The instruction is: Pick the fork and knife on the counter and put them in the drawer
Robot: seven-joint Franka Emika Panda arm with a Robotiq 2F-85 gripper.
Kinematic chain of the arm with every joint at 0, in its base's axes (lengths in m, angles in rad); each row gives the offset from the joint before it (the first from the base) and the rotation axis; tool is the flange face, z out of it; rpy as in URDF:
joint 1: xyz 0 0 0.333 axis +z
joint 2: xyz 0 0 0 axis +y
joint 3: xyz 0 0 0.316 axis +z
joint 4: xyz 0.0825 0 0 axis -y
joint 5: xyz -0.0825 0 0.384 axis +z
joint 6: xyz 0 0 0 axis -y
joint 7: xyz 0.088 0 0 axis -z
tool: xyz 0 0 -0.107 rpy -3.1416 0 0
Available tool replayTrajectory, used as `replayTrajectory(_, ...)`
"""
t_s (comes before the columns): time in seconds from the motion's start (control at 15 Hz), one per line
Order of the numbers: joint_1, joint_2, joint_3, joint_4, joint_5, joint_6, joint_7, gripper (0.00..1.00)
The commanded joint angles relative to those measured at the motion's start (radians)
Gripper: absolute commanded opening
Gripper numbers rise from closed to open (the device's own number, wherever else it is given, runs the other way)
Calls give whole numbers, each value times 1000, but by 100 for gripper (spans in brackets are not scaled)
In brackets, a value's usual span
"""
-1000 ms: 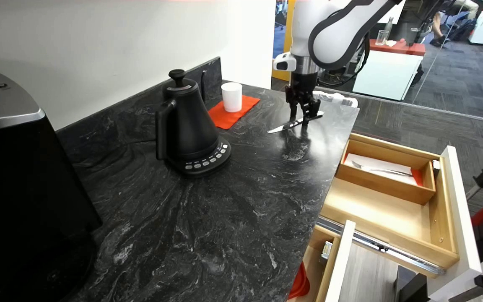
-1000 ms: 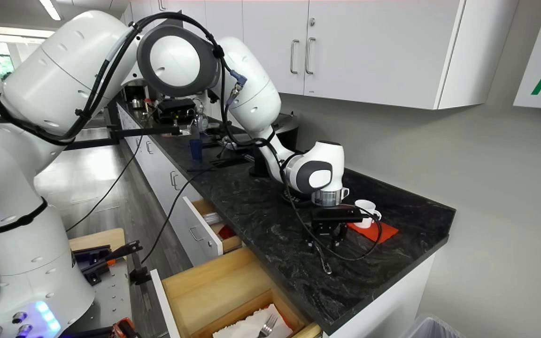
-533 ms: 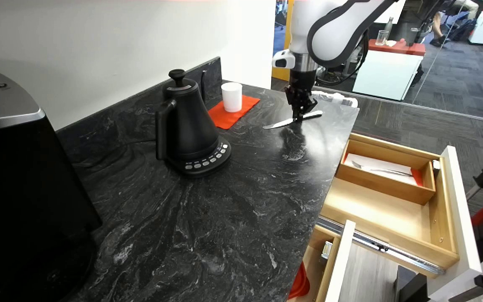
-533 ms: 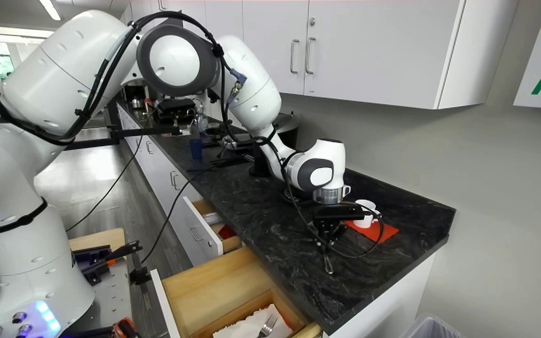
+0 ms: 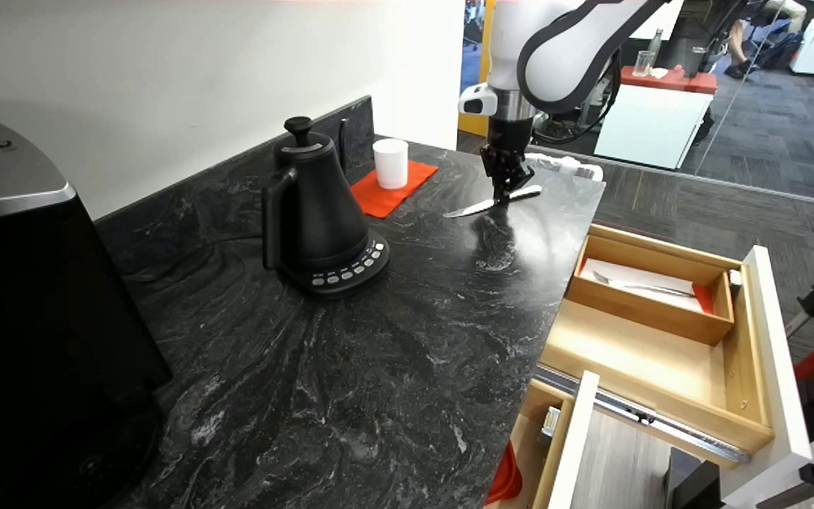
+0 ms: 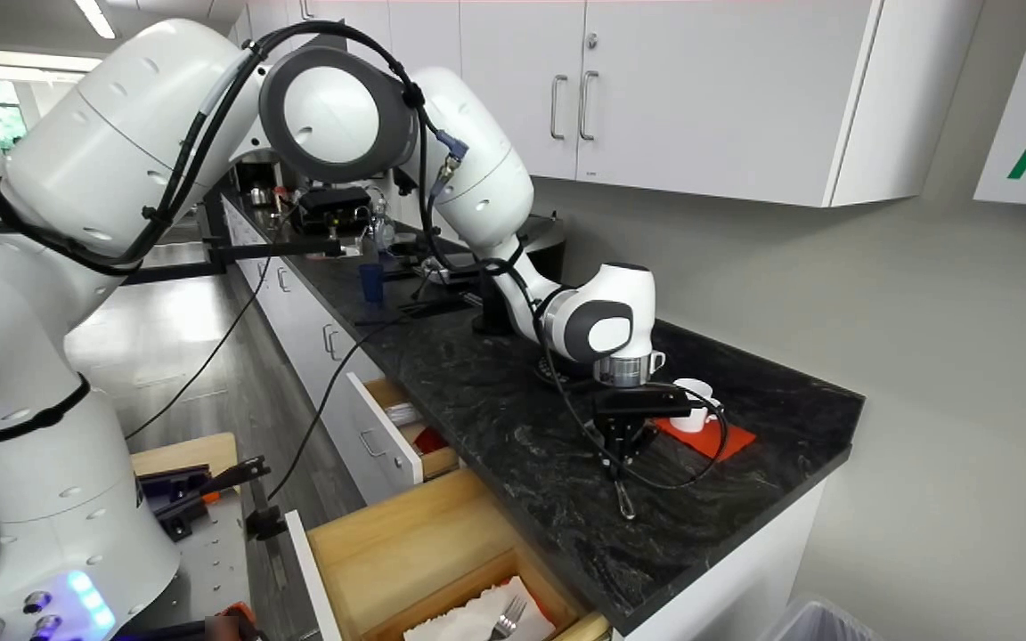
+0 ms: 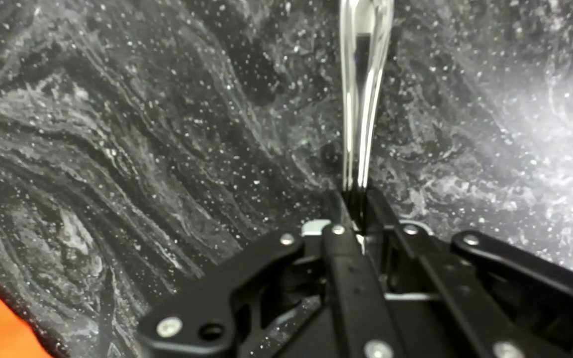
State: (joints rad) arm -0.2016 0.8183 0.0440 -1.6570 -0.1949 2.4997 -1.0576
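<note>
Knife (image 7: pixel 364 99) at the bench (image 5: pixel 379 375) surface, any lift not determinable; hand (image 7: pixel 358 205) clamped on it near mid-length, long axis running between the jaws, handle (image 7: pixel 366 30) pointing out ahead in wrist view.

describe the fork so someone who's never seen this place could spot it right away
Beside the black counter, find the open wooden drawer with a smaller wooden box inside. In that box, the silver fork lies on a white sheet. It is pronged, unlike the knife gripped by the tool.
</note>
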Motion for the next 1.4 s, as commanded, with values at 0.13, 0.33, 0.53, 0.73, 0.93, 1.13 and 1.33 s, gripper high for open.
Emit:
replayTrajectory(0.13,10,-93,6,-86,20,-5,38,6)
replayTrajectory(0.33,26,-151,4,-147,34,5,99,6)
replayTrajectory(0.53,53,-233,-12,-241,31,30,205,6)
replayTrajectory(0.73,69,-320,-16,-350,30,54,326,6)
replayTrajectory(0.93,79,-410,-24,-479,17,103,435,6)
replayTrajectory(1.13,78,-486,-36,-598,-6,163,500,6)
replayTrajectory(1.33,66,-552,-57,-703,-15,218,528,6)
